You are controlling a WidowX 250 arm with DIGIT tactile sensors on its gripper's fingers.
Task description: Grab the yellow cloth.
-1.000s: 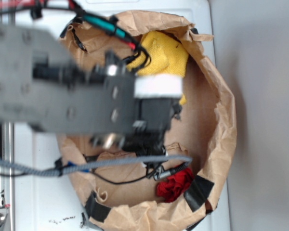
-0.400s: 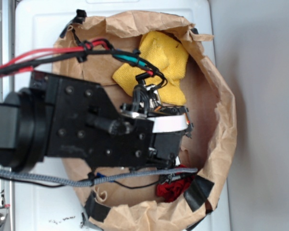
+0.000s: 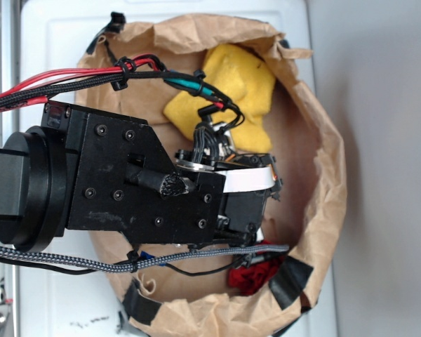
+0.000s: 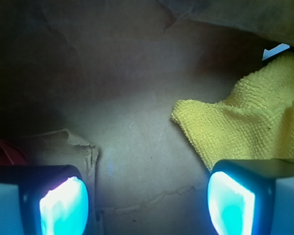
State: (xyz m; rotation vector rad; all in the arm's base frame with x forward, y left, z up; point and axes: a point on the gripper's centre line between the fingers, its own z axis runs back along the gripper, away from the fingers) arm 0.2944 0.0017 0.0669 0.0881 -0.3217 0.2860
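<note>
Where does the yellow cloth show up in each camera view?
Exterior: the yellow cloth lies upper centre inside the brown paper bag, partly behind cables.
Wrist: it fills the right side, above the right finger pad.
Shared landmark: the paper bag's brown floor.

— What sort of place is shown?

— A laundry corner of a home is suggested. A white appliance top [image 3: 63, 42] with a moulded panel, like a washing machine lid, is seen beneath everything.

— What else points that way?

— A crumpled brown paper bag [image 3: 323, 175], taped at 5 o'clock, is laid on it. A plain grey wall [image 3: 386, 140] is seen at 3 o'clock.
</note>
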